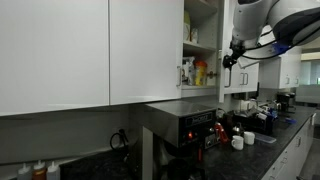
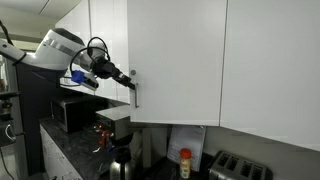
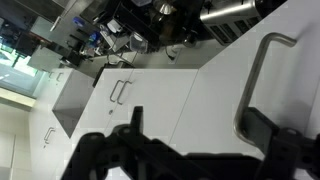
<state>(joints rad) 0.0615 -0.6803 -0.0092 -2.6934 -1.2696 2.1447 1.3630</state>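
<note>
The gripper (image 3: 193,118) is held just beside the handle (image 3: 252,85) (a metal bar) of the cabinet door (image 3: 185,75), fingers spread apart.

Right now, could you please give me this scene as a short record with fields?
gripper: open, fingers spread, close to the door handle; cannot tell if touching
cabinet door: white, swung open
shelves: visible inside, holding a yellow bottle among others
counter: dark, below the cabinets
on the counter: coffee machine, white cup
</note>
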